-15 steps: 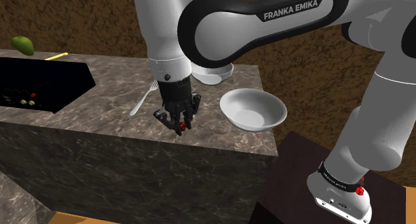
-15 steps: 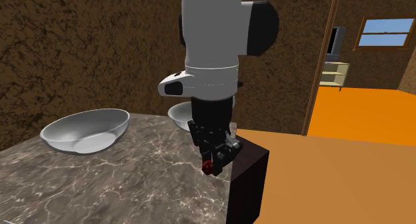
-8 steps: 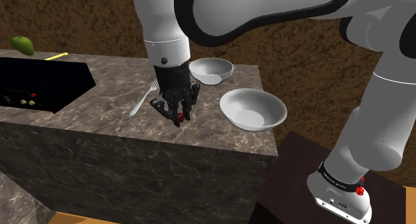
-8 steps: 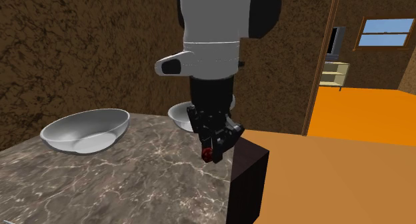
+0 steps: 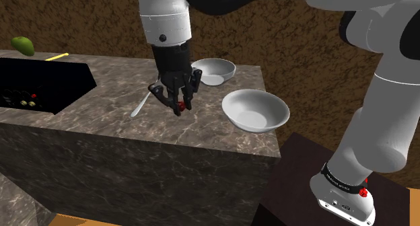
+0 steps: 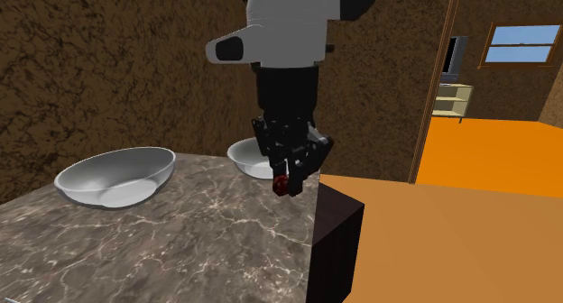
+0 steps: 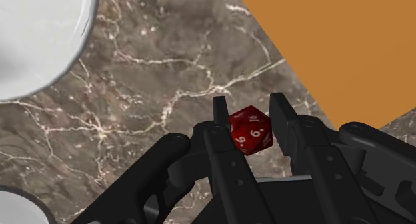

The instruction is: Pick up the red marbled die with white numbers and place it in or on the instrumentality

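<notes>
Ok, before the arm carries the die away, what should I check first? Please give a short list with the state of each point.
1. Die clasped between the fingers of the gripper: ok.
2. Die hangs above the marble counter, not touching it: ok.
3. Nearer bowl upright and empty: ok.
4. Farther bowl upright and empty: ok.
5. Fork lies apart from the gripper: ok.
6. Which thing the task means as the target: cannot tell.

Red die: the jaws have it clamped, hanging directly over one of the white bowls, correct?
Not over a bowl. The jaws do clamp the red die, but the wrist view shows marbled counter beneath it, with a white bowl off to the side.
</notes>
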Controlling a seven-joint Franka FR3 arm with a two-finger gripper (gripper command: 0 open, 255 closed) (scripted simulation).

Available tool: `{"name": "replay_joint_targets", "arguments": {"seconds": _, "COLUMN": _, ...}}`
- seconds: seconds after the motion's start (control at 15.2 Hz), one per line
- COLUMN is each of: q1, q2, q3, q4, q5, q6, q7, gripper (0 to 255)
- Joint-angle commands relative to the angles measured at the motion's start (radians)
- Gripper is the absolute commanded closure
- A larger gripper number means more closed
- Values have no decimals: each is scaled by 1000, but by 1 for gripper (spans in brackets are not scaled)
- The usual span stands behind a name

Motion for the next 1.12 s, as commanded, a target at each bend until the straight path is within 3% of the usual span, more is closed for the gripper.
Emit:
{"name": "replay_joint_targets", "arguments": {"seconds": 0.0, "q1": 6, "q2": 10, "q3": 2, "q4": 41, "q5": -6, "q6": -34, "q7": 4, "gripper": 255}}
{"name": "replay_joint_targets", "arguments": {"seconds": 0.59, "q1": 47, "q2": 76, "q3": 9, "q4": 235, "q5": -49, "q6": -174, "q7": 26, "gripper": 255}}
{"name": "replay_joint_targets", "arguments": {"seconds": 0.79, "q1": -49, "q2": -104, "q3": -8, "q4": 41, "q5": 62, "q6": -123, "q7": -54, "gripper": 255}}
{"name": "replay_joint_targets", "arguments": {"seconds": 1.06, "q1": -105, "q2": -319, "q3": -76, "q4": -159, "q5": 179, "q6": -100, "q7": -171, "gripper": 255}}
